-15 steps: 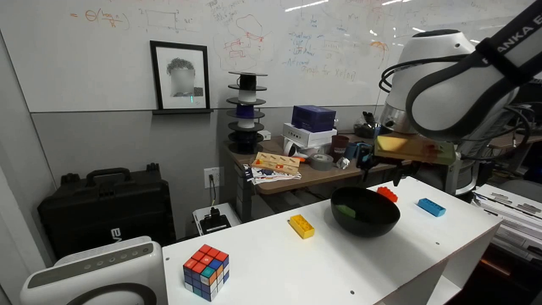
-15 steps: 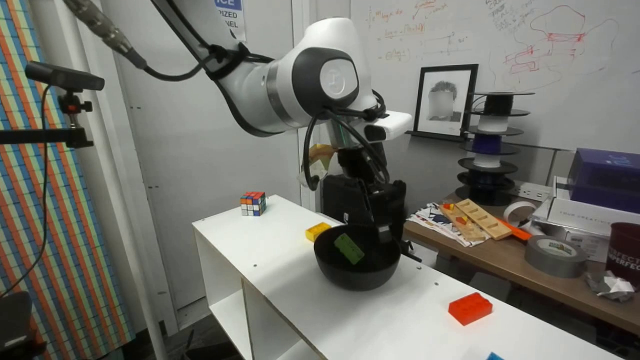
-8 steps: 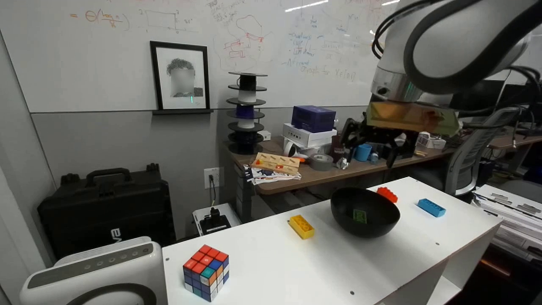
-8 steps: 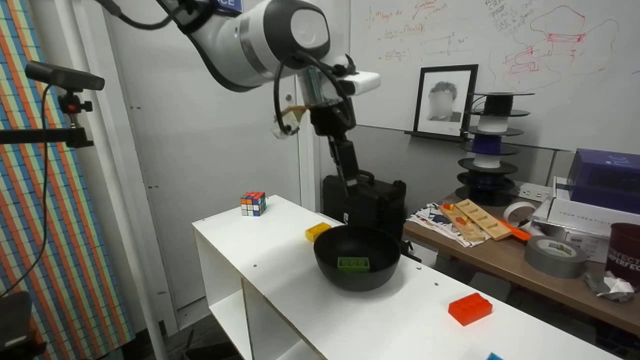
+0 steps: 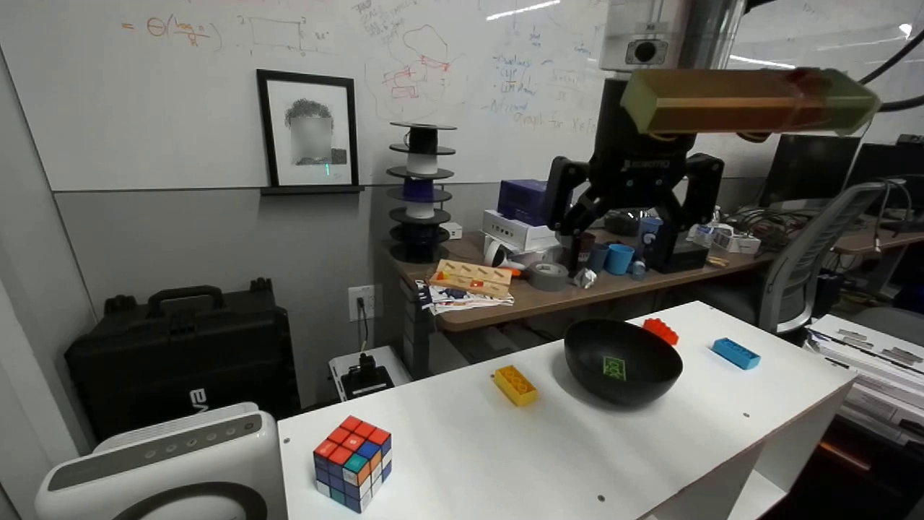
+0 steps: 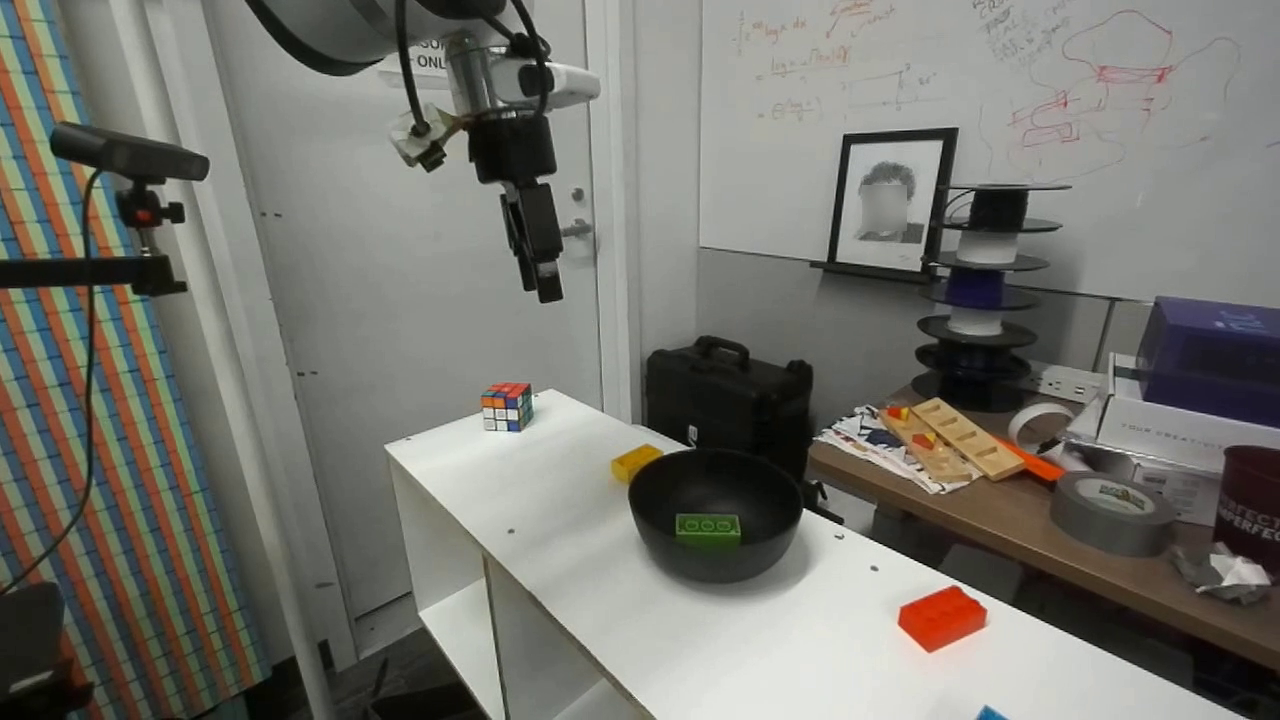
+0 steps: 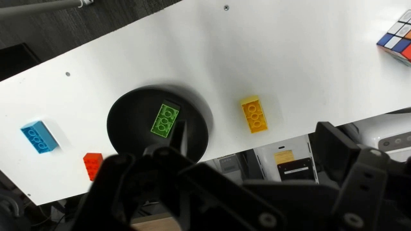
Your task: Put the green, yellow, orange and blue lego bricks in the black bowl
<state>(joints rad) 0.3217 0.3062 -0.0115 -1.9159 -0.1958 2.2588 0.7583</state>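
Observation:
The black bowl (image 5: 639, 390) stands upright on the white tabletop; it also shows in the wrist view (image 7: 131, 128). The green brick (image 7: 165, 119) lies inside it with its hollow underside up. The yellow brick (image 7: 254, 116) lies on the white top beside the bowl, on the puzzle-cube side. The orange-red brick (image 6: 942, 618) and the light blue brick (image 5: 735, 353) lie on the bowl's far side from the cube. My gripper (image 5: 625, 261) hangs high above the tabletop, fingers wide apart, nothing between them. In the wrist view one finger (image 7: 178, 134) overlaps the bowl.
A puzzle cube (image 5: 352, 462) sits near one end of the white top (image 5: 447, 455). A brown desk (image 5: 498, 314) with boxes, tape and cups stands behind it. A white appliance (image 5: 166, 469) is near the cube. A black case (image 6: 730, 400) stands on the floor.
My gripper has risen out of the bowl area and swung higher, toward the cube side in an exterior view. The green brick, tilted at first, now lies flat in the bowl. Other bricks have not moved.

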